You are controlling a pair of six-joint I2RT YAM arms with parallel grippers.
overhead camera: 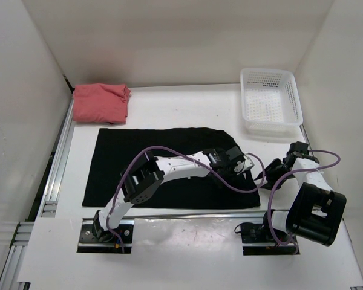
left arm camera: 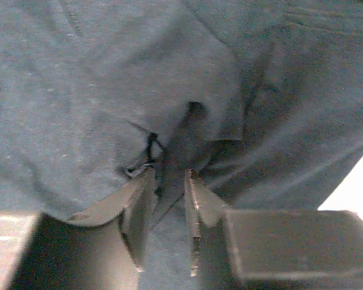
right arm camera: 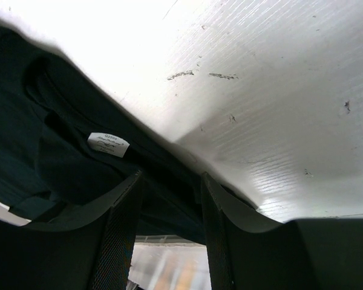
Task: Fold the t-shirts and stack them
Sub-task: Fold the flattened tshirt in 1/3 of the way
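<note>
The black t-shirt (overhead camera: 163, 166) lay flat on the bench, unfolded; beyond its far left corner sat the folded salmon t-shirt (overhead camera: 101, 103). Left hand (left arm camera: 169, 181) reached for its cloth; right hand (right arm camera: 169, 199) gripped its edge.

Overhead view of whole table (overhead camera: 187, 109); both wrist views tight on black t-shirt (overhead camera: 133, 163).

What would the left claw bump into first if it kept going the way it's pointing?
The black shirt. The left gripper points down into it, its jaws still apart, so it seems to be touching already. The table likely lies just beneath, though depth is hard to judge.
</note>
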